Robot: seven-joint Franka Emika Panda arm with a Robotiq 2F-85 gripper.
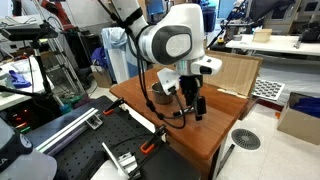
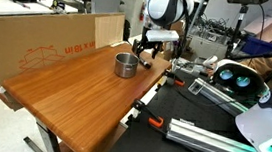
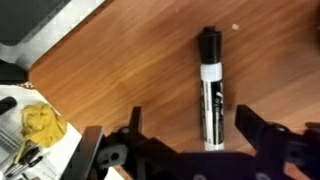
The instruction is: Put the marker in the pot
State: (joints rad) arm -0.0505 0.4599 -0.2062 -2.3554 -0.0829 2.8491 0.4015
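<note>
Wooden bench [image 3: 120, 60] below us, marker [image 3: 210, 90] lying flat. Our hand [image 3: 190, 125] hangs open astride it; pot [image 2: 126, 64] stands apart.

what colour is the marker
The marker is black with a white band near its cap; clearest in the wrist view.

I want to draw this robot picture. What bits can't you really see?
The marker: lower end hidden under the gripper in the wrist view; label writing blurred.
Exterior views: the marker is too small or blocked by the arm.
The pot: outside the wrist view.
</note>
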